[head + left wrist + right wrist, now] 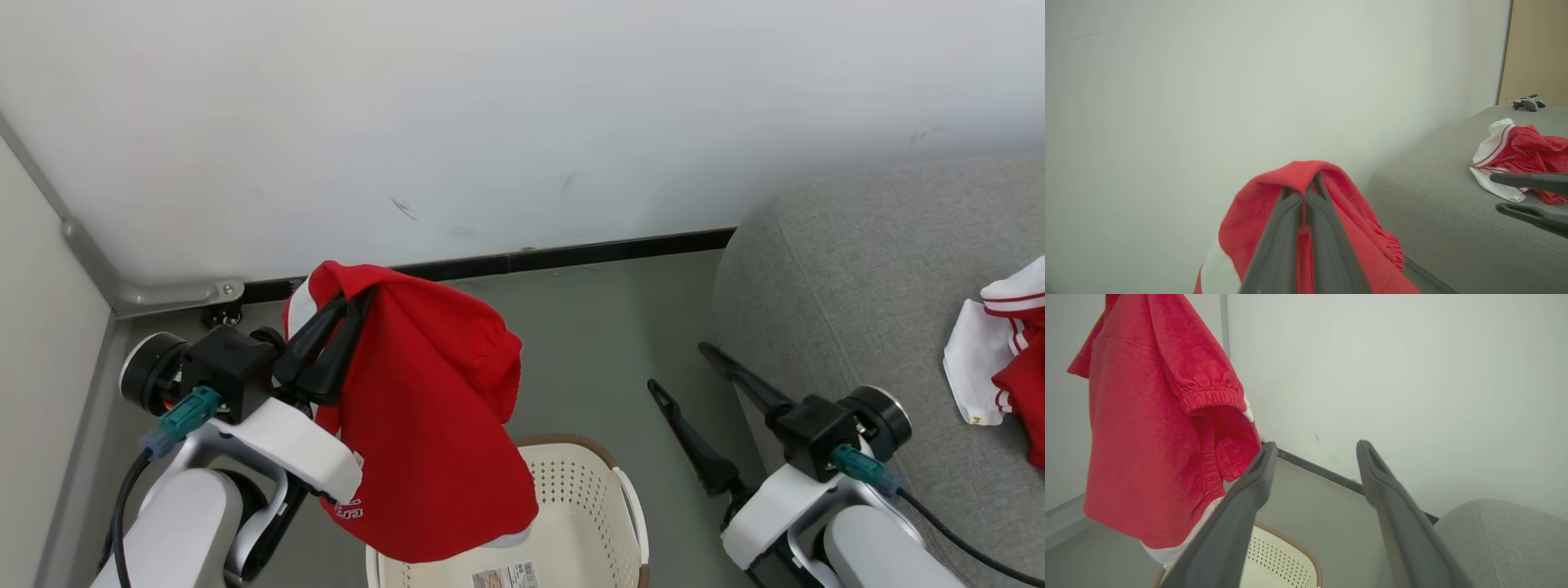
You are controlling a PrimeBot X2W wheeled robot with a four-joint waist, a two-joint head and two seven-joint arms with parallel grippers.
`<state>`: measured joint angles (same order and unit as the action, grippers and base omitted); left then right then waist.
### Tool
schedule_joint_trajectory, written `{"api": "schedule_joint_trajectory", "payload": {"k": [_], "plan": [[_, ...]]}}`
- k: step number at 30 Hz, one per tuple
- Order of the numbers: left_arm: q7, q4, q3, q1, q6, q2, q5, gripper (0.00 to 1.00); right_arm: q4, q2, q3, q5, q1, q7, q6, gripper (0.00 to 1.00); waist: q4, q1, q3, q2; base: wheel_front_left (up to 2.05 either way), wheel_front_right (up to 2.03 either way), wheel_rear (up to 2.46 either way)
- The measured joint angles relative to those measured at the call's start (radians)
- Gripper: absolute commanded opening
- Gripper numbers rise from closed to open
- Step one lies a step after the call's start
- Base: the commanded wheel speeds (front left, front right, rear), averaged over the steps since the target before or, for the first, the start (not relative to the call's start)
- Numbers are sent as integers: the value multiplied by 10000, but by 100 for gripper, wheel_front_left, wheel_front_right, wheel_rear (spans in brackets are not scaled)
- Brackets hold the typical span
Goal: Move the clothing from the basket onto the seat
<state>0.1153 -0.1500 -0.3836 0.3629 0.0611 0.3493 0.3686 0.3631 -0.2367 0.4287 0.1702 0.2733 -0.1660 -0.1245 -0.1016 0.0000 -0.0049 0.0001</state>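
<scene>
My left gripper (357,300) is shut on a red garment (433,425), part of the clothing, which hangs well above the cream basket (624,498). In the left wrist view the closed fingers (1286,228) pinch the red cloth (1355,220) at its top fold. A second red and white garment (1008,359) lies on the grey seat (857,278) at the right, also visible in the left wrist view (1519,151). My right gripper (682,367) stands open and empty between basket and seat; its spread fingers (1241,510) frame wall, floor and a bit of the basket rim (1290,543).
A white wall with a dark skirting (571,255) runs behind. A grey metal bracket (155,294) sits in the left corner. Green-grey floor (604,343) lies between basket and seat. A small game controller (1529,102) rests far back on the seat.
</scene>
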Motion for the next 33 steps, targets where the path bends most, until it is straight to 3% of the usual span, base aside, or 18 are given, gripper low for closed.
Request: {"api": "schedule_joint_trajectory", "payload": {"k": [15, 26, 33], "plan": [[-673, 813, -347, 109, 196, -117, 265, 0, -318, -798, 2851, 1244, 38, 614, 0, 100, -115, 1, -350, 0, 0, 0, 0], [-1110, 1212, -736, 467, 203, -366, 255, 0, -253, -738, 4236, 2581, 495, 614, 0, 100, -168, 0, -225, 0, 0, 0, 0], [-1384, 1383, -1009, 652, 284, -470, 255, 0, 221, -527, 4543, 3097, 1222, 500, 0, 100, -120, 0, -191, 0, 0, 0, 0]]}}
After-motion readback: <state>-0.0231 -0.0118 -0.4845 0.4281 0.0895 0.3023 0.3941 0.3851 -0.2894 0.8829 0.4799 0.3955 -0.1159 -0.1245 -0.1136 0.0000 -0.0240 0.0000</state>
